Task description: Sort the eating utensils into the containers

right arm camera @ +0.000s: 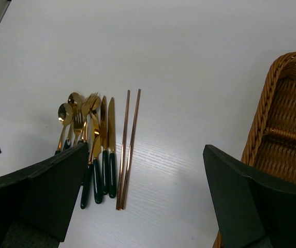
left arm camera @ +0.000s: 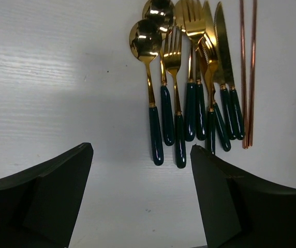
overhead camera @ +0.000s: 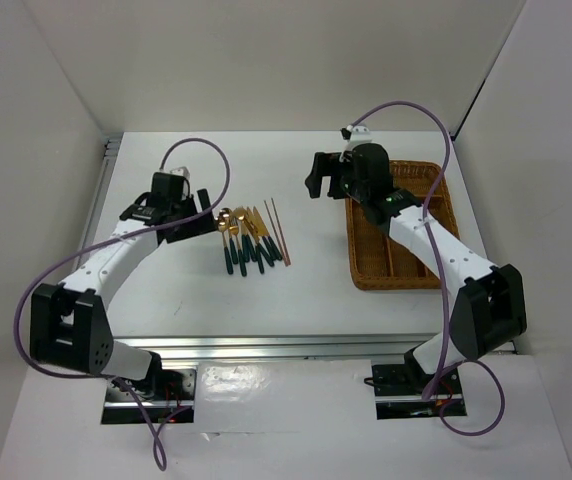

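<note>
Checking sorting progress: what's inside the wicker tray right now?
The visible compartments of the wicker tray show only bare weave. The right arm covers part of it, so that stretch is hidden.

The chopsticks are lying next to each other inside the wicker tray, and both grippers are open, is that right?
Not quite. The chopsticks lie next to each other on the table, beside the cutlery, not inside the wicker tray; the top external view shows it. The left gripper and right gripper are both open.
</note>
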Available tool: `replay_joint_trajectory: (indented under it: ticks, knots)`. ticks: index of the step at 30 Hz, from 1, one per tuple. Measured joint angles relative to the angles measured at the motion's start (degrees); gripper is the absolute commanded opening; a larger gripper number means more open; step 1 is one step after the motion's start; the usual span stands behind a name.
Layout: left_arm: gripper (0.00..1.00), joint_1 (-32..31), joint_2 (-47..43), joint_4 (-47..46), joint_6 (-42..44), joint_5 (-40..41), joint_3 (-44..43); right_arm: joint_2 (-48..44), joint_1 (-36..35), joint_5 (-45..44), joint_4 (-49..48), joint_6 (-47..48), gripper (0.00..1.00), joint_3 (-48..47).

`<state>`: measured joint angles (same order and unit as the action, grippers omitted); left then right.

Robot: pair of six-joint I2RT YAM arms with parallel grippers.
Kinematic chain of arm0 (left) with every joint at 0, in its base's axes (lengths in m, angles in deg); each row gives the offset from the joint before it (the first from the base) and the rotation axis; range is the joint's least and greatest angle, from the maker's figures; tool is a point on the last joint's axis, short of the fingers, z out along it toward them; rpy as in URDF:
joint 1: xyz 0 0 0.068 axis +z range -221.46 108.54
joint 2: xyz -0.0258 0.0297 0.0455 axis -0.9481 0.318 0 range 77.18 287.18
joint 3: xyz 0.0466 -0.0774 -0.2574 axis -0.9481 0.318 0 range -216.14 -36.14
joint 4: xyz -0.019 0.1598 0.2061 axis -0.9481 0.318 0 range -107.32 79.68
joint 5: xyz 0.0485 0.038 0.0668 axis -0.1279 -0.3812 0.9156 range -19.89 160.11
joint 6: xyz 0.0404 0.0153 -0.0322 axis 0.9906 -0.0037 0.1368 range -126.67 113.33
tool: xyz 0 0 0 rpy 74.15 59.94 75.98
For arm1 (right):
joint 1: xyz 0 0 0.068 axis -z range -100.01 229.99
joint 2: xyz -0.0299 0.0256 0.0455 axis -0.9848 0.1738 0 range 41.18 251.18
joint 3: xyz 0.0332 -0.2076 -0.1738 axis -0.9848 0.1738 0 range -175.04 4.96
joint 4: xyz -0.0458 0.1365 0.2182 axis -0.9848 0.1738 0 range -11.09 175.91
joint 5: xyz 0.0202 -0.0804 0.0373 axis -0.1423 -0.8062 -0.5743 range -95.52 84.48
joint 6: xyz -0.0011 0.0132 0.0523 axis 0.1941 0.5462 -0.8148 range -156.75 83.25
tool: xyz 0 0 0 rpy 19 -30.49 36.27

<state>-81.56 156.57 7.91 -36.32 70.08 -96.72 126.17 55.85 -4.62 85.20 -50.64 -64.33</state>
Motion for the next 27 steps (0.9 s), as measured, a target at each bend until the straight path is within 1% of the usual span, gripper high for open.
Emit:
replay_joint_trajectory:
  ticks: [4,12,14,18,26,27]
  knots:
    - [0.83,-2.8,5.7,0.2,-2.1,2.4,0.0,0.1,0.0,0.1,0.0,-0.3,1.0,0.4]
    - [0.78,-7.5,13.7,3.3,-3.8,7.8,-2.9,1.4,0.0,-0.9,0.2,-0.4,1.0,1.4]
    - [0.78,-8.0,15.6,3.6,-4.0,8.7,-4.4,1.7,0.0,-1.2,0.2,-0.4,1.0,1.4]
    - [0.72,-8.7,19.0,4.2,-5.3,10.3,-6.8,2.5,0.0,-1.6,0.2,-0.3,1.0,1.4]
    - [0.72,-8.8,22.3,5.3,-6.4,11.3,-8.9,3.5,0.0,-2.7,0.7,0.0,1.0,1.4]
    - [0.71,-8.8,22.6,5.3,-6.5,11.4,-9.1,3.5,0.0,-2.8,0.7,0.0,1.0,1.4]
